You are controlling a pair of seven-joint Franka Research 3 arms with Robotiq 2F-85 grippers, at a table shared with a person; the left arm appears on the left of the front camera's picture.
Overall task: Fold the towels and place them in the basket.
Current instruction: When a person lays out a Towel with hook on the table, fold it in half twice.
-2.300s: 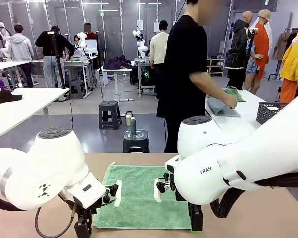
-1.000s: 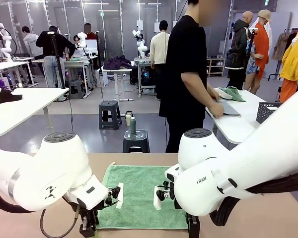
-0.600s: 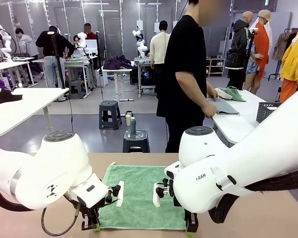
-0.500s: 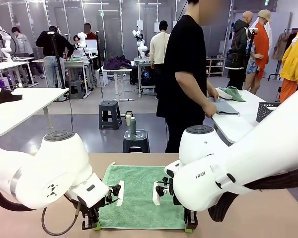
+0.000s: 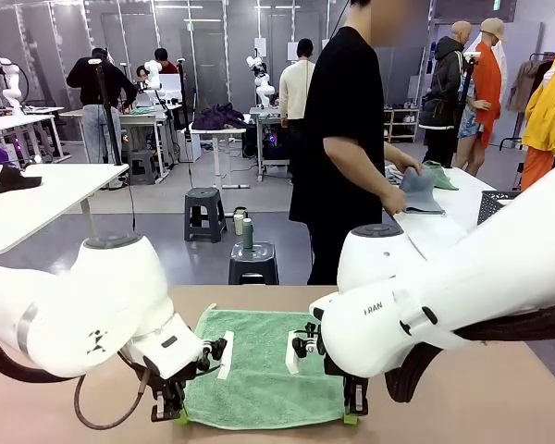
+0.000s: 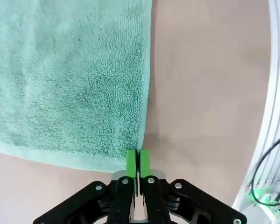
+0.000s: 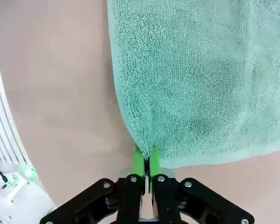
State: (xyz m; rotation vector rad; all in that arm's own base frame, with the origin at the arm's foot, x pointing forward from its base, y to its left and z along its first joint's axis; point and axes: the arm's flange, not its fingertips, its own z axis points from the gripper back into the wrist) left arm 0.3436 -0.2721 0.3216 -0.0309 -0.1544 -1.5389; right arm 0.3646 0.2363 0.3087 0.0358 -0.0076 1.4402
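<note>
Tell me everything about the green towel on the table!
The towel is mint green and looks like fluffy terry cloth with a flat hemmed edge. It lies spread out in one layer, not yet folded, on the tan table. Its two near corners are pinched: the left gripper is shut on one and the right gripper is shut on the other. At the right gripper's corner the cloth bunches a little.
</note>
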